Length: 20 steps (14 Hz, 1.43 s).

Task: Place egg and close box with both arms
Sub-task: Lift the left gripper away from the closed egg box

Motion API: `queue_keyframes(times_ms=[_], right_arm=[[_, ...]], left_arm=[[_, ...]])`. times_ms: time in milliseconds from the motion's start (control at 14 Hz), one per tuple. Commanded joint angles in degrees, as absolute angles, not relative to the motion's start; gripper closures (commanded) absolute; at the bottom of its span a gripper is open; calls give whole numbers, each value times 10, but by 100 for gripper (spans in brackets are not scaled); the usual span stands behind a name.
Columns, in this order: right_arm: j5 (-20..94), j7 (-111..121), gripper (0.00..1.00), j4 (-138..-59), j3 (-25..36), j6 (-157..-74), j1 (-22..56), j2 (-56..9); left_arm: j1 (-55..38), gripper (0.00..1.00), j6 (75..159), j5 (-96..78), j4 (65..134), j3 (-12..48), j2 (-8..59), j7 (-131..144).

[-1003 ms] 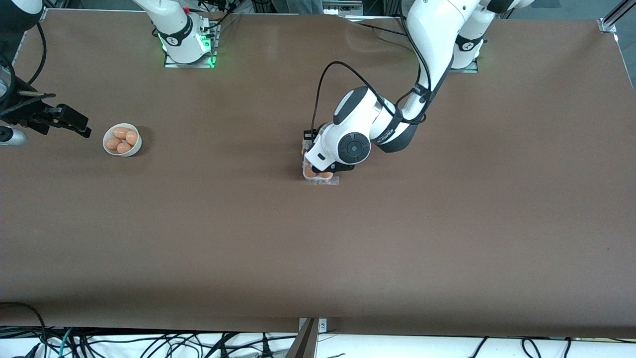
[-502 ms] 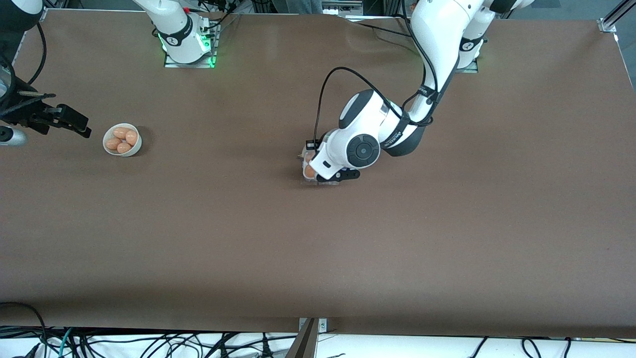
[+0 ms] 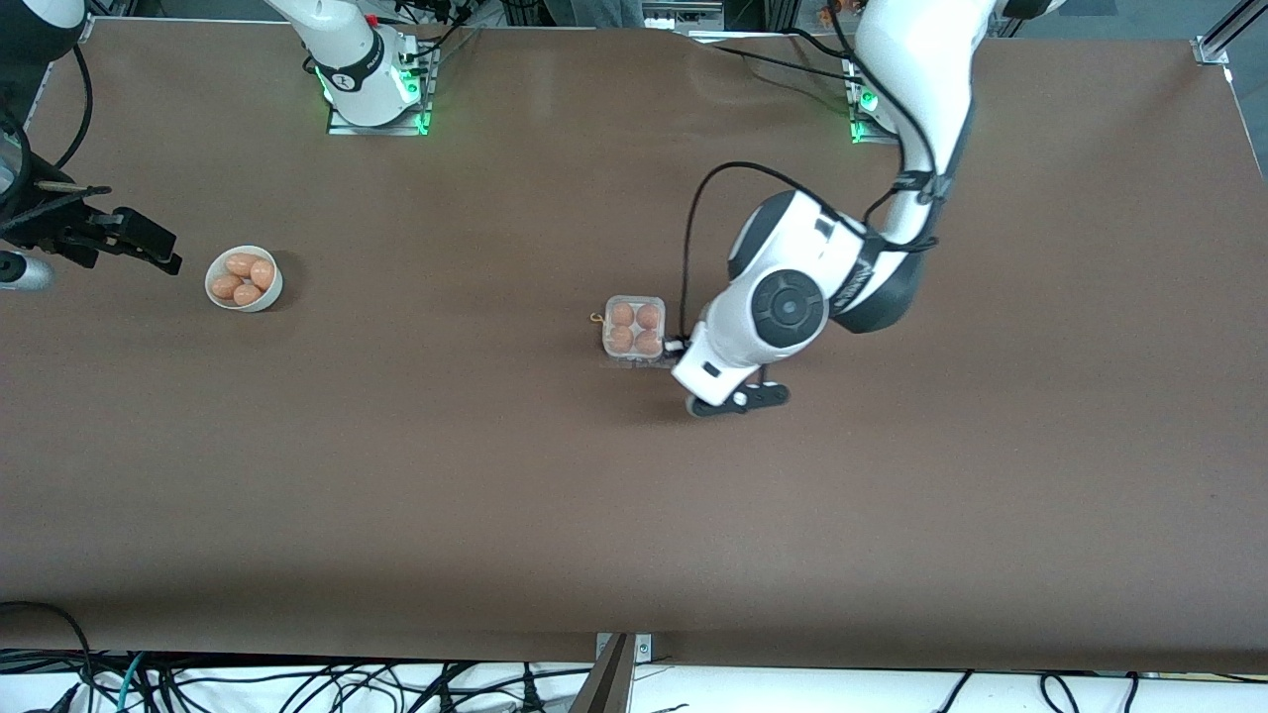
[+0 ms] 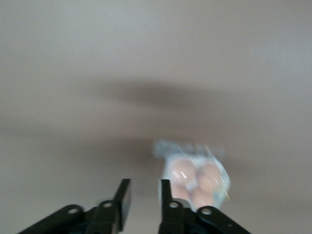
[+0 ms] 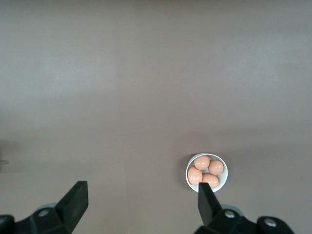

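Broad bare table [image 3: 634,515] around everything. Box [image 3: 634,328] with four eggs mid-table; bowl [image 3: 244,278] holding more. Left gripper [image 4: 145,196] slightly parted, empty, beside box; right gripper [image 5: 141,202] spread wide, waiting near bowl.

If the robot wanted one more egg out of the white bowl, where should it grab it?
Probably the topmost egg in the bowl, coming straight down from above. The rim walls off the sides and the eggs lie piled together, so only their rounded tops are free. Fingers should close across the egg's narrow middle. The open right gripper hangs nearby.
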<state>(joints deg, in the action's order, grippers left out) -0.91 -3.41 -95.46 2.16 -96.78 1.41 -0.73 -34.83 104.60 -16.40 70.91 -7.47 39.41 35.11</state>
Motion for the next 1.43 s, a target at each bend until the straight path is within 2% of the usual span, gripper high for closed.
queue_keyframes(times_ms=[0, 287, 932, 1147, 1362], right_arm=[[-6, -28, 0, -945, 17, -959, 7, -10], [-6, -28, 0, -944, 17, -960, 7, -10], [-6, -28, 0, -944, 17, -960, 7, -10], [-6, -28, 0, -944, 17, -960, 7, -11], [-6, -28, 0, -944, 17, -960, 7, -10]], left_arm=[[-328, 1, 1008, -112, 682, -97, 362, 345], [-252, 1, 969, -87, 673, -95, 336, 278], [-157, 0, 921, 15, 673, -97, 309, 174], [-112, 0, 920, 14, 682, -96, 264, 101], [-49, 0, 919, 11, 718, -54, 208, 37]])
